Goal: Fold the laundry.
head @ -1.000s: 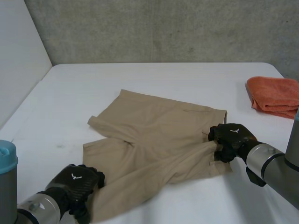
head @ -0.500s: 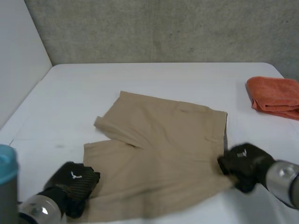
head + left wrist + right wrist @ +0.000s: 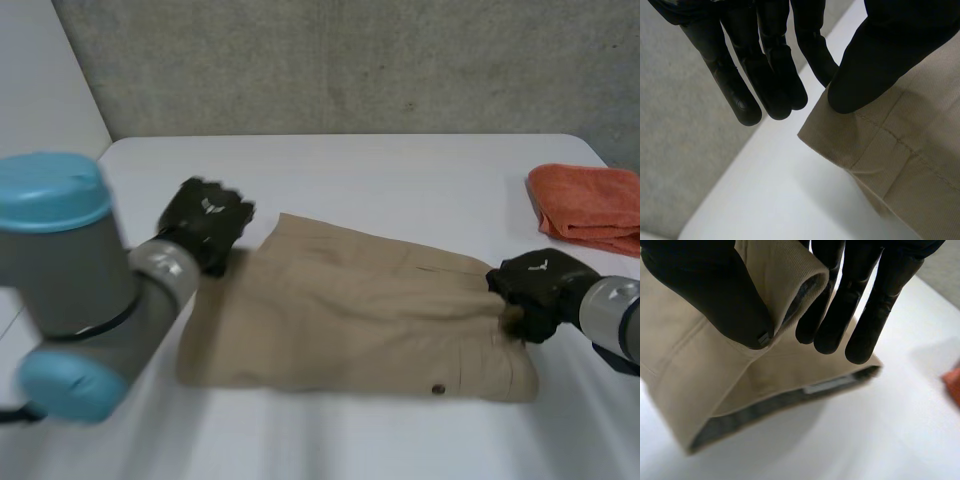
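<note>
The tan shorts (image 3: 350,310) lie folded in a long band across the middle of the white table (image 3: 400,170). My left hand (image 3: 205,222) is at the band's far left corner. In the left wrist view the left hand (image 3: 765,60) pinches the hemmed corner of the shorts (image 3: 905,150) between its thumb and a straight finger. My right hand (image 3: 535,285) is at the band's right end. In the right wrist view the right hand (image 3: 715,285) pinches a rolled fold of the shorts (image 3: 705,370) at the waistband between its thumb and fingers.
A folded orange towel (image 3: 590,205) lies at the table's far right edge, and a sliver of that orange towel (image 3: 954,385) shows past the right hand. My left arm (image 3: 70,270) reaches over the table's left side. A grey wall stands behind the table.
My left hand has shut on the shorts' near left edge and carried it away from me to the far left. The shorts are now folded over. My right hand moved a little back and to the right.
</note>
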